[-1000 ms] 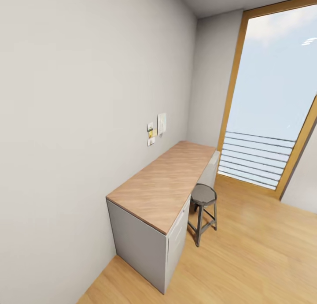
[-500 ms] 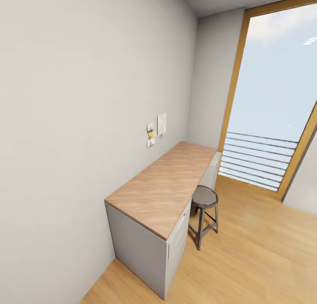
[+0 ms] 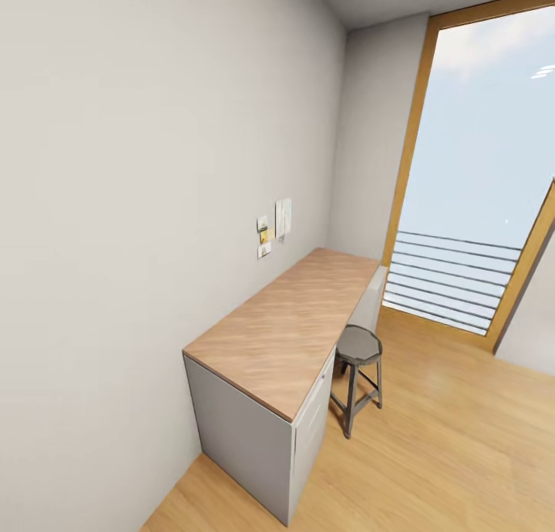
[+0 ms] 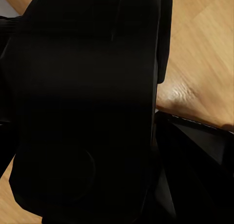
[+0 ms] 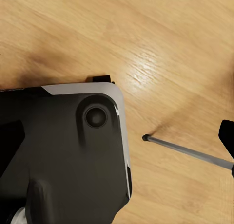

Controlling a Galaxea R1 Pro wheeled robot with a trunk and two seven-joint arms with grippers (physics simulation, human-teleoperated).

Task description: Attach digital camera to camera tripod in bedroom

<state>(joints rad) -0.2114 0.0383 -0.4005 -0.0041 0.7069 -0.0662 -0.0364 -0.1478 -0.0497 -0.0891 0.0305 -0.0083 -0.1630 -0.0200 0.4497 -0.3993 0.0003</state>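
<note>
A wood-topped desk (image 3: 289, 328) stands along the wall, stool (image 3: 357, 345) beside it; gripper openings (both) cannot be told.

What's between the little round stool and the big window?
Just bare light wood floor lies between the dark round metal stool and the tall wood-framed window, as the head view shows.

A wood-topped desk (image 3: 289, 328) is standing against the grey wall (image 3: 139, 208). A dark round stool (image 3: 357, 345) is sitting just beside the desk, and paper notes (image 3: 275, 225) are hanging above it.

desk top (image 3: 293, 328): matt wood | stool (image 3: 358, 345): dark metal | floor (image 3: 447, 447): glossy wood
</note>
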